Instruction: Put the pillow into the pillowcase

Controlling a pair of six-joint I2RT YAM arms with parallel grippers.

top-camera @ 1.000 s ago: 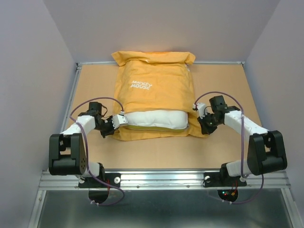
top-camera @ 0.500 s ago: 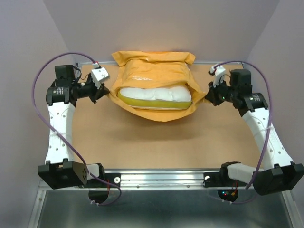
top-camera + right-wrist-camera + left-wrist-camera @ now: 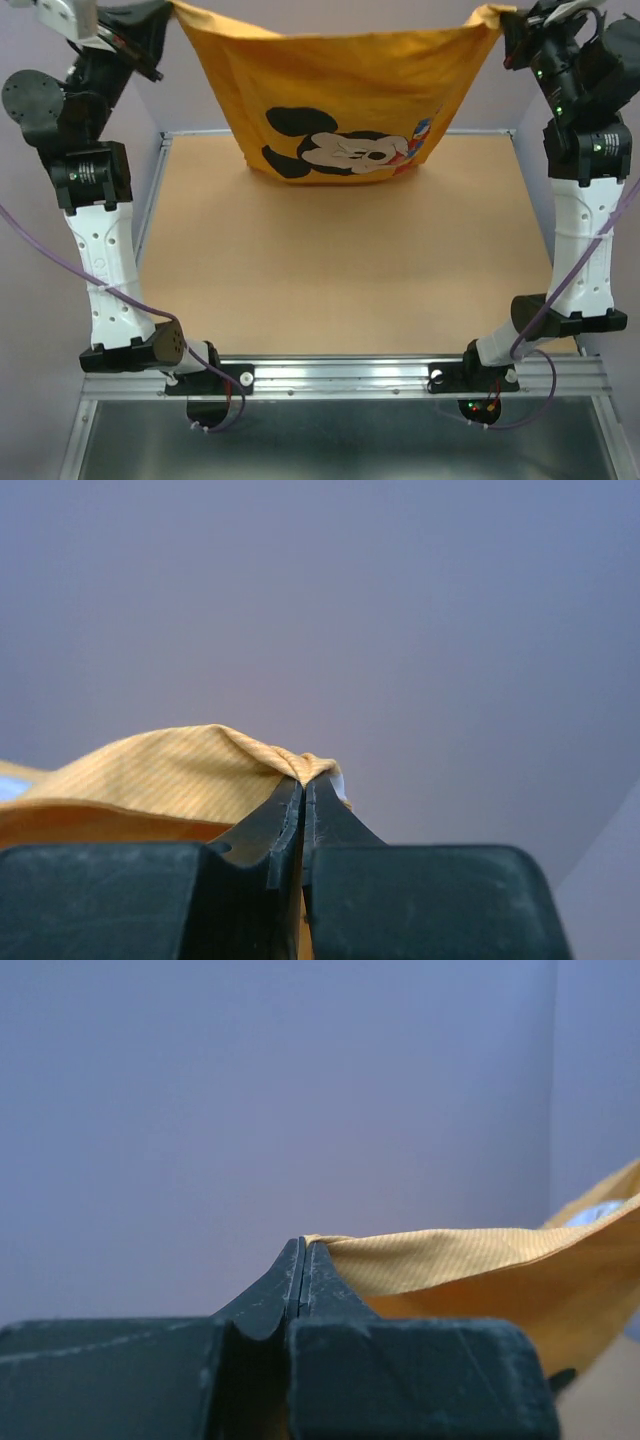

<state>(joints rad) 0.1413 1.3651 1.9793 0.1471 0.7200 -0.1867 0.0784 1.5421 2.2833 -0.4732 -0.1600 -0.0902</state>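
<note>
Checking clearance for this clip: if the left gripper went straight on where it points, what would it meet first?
The left gripper pinches the pillowcase corner; beyond it, probably only the lilac wall, distance unclear.

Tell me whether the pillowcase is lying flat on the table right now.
No, the pillowcase hangs stretched in the air, its two top corners pinched by the raised left gripper and right gripper.

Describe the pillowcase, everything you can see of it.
The pillowcase is orange-yellow ribbed cloth, with a Mickey Mouse face and some coloured lettering facing the camera. It hangs spread wide over the far end of the table, its upper edge sagging between two corners. One corner is pinched in the left pincer, the other in the right pincer. Its bottom looks rounded and full.
</note>
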